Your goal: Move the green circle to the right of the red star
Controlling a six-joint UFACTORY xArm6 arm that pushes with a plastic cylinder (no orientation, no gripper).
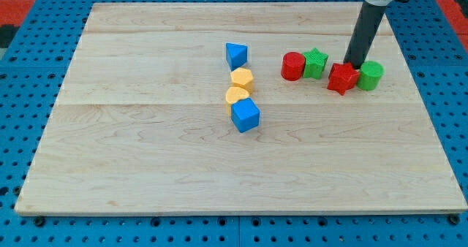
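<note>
The green circle (371, 75) stands at the view's right on the wooden board (146, 145), touching the right side of the red star (342, 78). My tip (355, 64) comes down from the view's top and ends just behind the two blocks, above the gap between them. The rod hides a little of the board behind them.
A red cylinder (292, 66) and a green star (315, 62) sit side by side left of the red star. In the middle, a blue triangle (236, 55), a yellow hexagon (242, 77), a yellow heart-like block (238, 95) and a blue cube (246, 115) form a column.
</note>
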